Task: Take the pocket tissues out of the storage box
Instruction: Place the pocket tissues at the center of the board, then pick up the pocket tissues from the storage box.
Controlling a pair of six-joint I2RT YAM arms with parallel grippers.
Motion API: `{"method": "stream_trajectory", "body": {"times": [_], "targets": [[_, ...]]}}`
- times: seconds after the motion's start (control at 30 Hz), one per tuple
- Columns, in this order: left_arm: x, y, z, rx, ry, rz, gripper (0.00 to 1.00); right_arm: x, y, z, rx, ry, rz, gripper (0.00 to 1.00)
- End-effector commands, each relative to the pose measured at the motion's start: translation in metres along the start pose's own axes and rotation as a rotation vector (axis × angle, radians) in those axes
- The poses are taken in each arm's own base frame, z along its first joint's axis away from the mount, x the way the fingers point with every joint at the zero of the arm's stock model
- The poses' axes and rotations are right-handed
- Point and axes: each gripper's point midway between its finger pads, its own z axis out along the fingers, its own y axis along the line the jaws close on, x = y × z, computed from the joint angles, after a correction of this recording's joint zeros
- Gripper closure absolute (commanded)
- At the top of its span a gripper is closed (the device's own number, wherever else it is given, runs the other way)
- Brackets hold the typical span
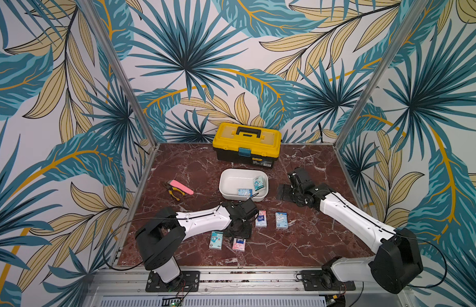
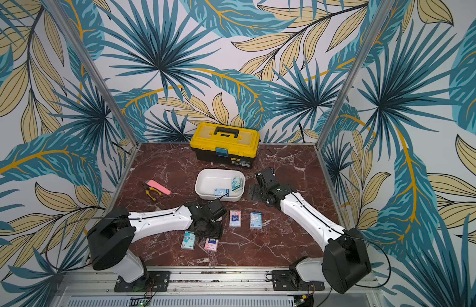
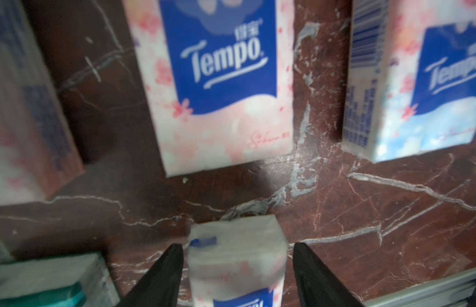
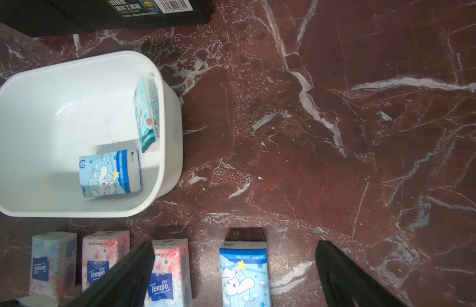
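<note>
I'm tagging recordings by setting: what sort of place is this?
Probably a staged robot test cell, not a home: robot arms bolted to an aluminium rail, a marble-look tabletop between metal posts, printed leaf wall panels.

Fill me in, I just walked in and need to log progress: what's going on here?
The left gripper hangs over the table with a pink tissue packet between its parted fingers, apparently not gripped. Two packets are still in the white storage box: a light blue one lying flat, a teal one on edge against the wall. The right gripper hovers open beside the box.
</note>
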Motion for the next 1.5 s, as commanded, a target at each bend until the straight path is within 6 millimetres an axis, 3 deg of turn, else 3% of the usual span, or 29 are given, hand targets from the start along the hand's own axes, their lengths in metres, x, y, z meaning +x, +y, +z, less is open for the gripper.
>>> {"method": "stream_trajectory", "body": {"times": [0.0, 0.37, 0.57, 0.77, 1.1, 1.47], "targets": [[-0.009, -0.005, -0.017, 0.027, -0.059, 0.016, 0.26, 0.0, 0.005, -0.001, -0.009, 0.038, -0.023, 0.01], [-0.05, -0.001, -0.075, 0.096, -0.255, 0.022, 0.15, -0.013, 0.05, 0.014, -0.052, 0.087, -0.111, 0.04], [-0.086, 0.026, -0.113, 0.051, -0.449, 0.008, 0.12, -0.022, 0.079, 0.034, -0.057, 0.116, -0.158, 0.13], [-0.109, 0.041, -0.142, 0.006, -0.627, 0.011, 0.04, -0.029, 0.099, 0.057, -0.019, 0.144, -0.219, 0.16], [-0.119, 0.069, -0.168, -0.051, -0.834, -0.043, 0.0, -0.038, 0.106, 0.094, 0.099, 0.15, -0.283, 0.2], [-0.115, 0.082, -0.166, -0.079, -0.85, -0.067, 0.0, -0.034, 0.104, 0.127, 0.2, 0.171, -0.367, 0.2]]}}
